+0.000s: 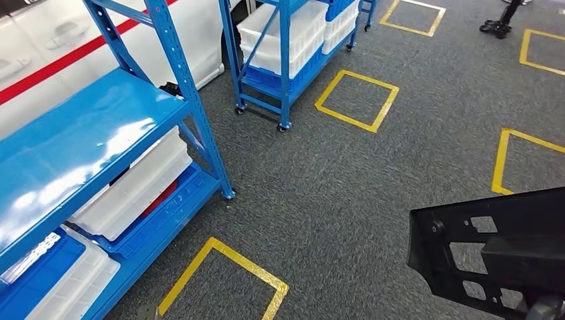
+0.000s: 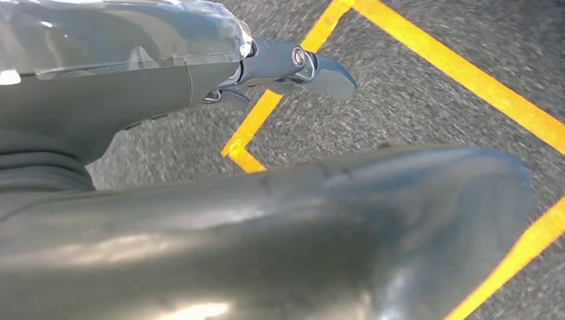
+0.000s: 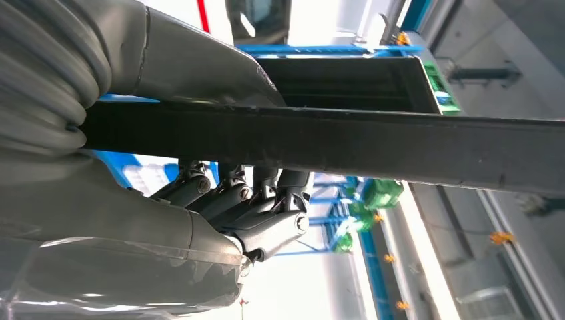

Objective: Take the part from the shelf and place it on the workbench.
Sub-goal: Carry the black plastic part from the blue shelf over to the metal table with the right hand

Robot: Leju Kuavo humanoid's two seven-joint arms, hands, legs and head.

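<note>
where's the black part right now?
The black part is off the shelf, in the right hand: low right in the head view, over grey carpet beside the yellow floor squares. In the right wrist view, the fingers wrap it.

Two blue shelf racks stand on the grey floor — a near one (image 1: 100, 133) and a wheeled one (image 1: 286, 60) farther back. Five yellow taped squares (image 1: 356, 100) mark the floor, some cut off by the frame. The near rack holds two white bins (image 1: 133, 187) and two blue bins (image 1: 33, 280). One black part (image 1: 493, 247) — a single perforated bracket.
</note>
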